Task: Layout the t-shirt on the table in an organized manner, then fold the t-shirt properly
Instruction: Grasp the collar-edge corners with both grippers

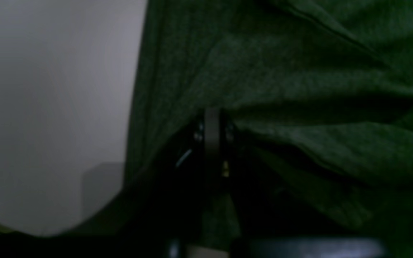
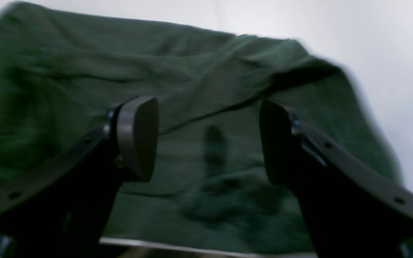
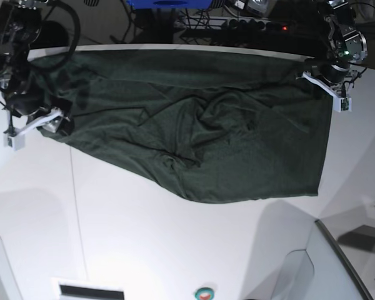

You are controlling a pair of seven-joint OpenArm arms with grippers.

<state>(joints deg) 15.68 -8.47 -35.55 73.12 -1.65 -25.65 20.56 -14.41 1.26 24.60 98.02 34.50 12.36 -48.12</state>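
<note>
Layout step: t-shirt spread rumpled across far half of table. Left gripper clenched on cloth edge; right gripper gapes, empty, over the shirt. Next, probably: grasp, pull flat.

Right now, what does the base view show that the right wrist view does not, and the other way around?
Only the base view shows the whole t-shirt spread wrinkled over the table, both arms at its two ends, and the left gripper, shut on the cloth at one far corner. Only the right wrist view shows the right gripper close up: its jaws stand apart over the fabric, with nothing between them. Both views share the dark green t-shirt lying on the white table.
</note>
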